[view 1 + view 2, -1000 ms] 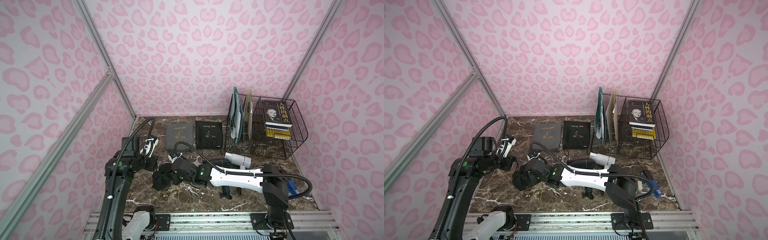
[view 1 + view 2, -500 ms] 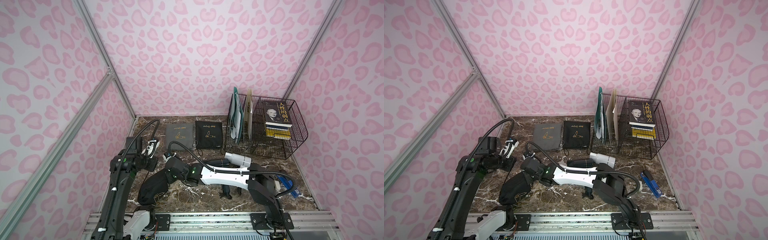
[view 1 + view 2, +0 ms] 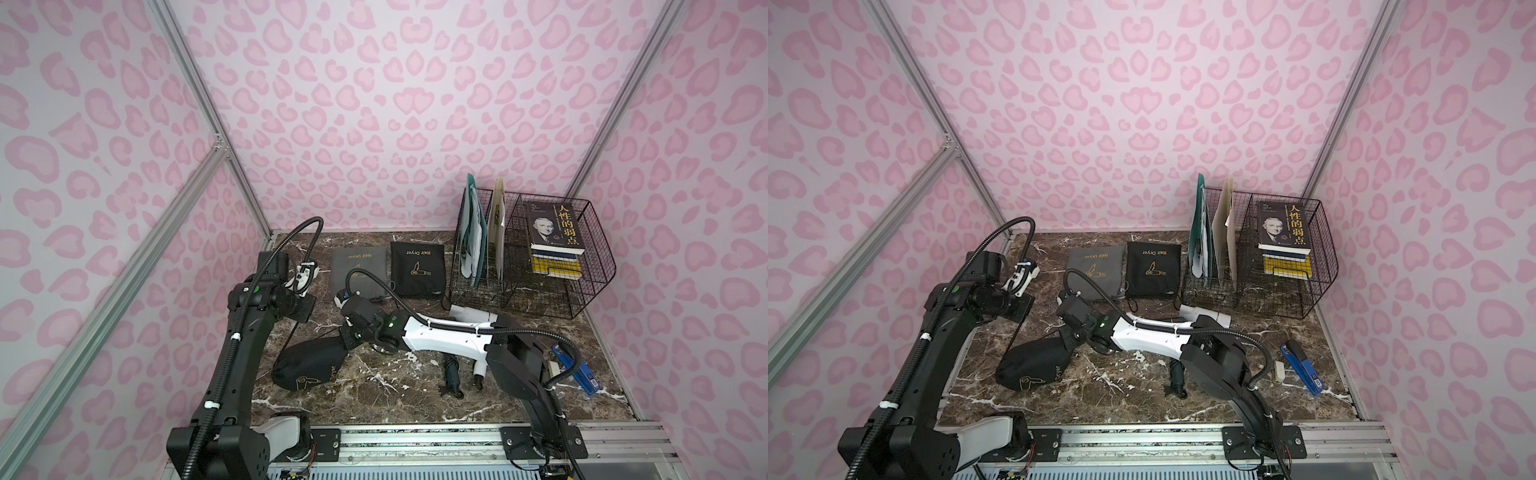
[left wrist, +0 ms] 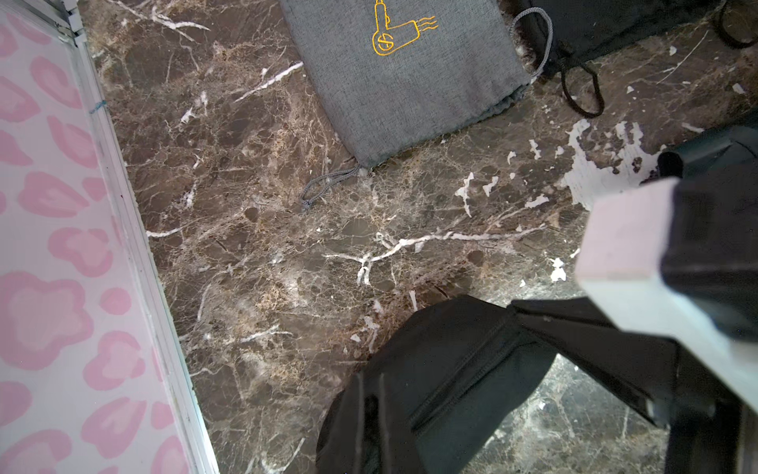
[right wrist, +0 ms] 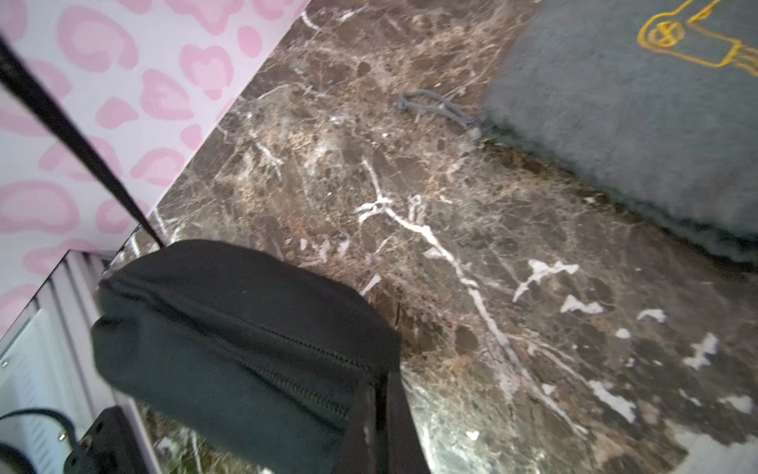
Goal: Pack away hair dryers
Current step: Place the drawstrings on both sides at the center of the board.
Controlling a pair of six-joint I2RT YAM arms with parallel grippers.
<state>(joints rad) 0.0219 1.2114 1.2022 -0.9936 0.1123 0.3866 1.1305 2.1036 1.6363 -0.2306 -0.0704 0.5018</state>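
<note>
Bulging black fabric pouch [image 3: 309, 365] has stretched frontward; right end effector [image 3: 345, 344] clamps its closed end, left end effector [image 3: 298, 316] pinches its thin black drawstring [image 5: 82, 144]. I'd part them steadily.

White dryer [image 3: 473, 314] lies just beside dark dryer [image 3: 451, 370].

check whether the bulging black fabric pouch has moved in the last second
Yes: the bulging black fabric pouch has shifted toward the front rail, away from the flat grey fabric pouch.
</note>
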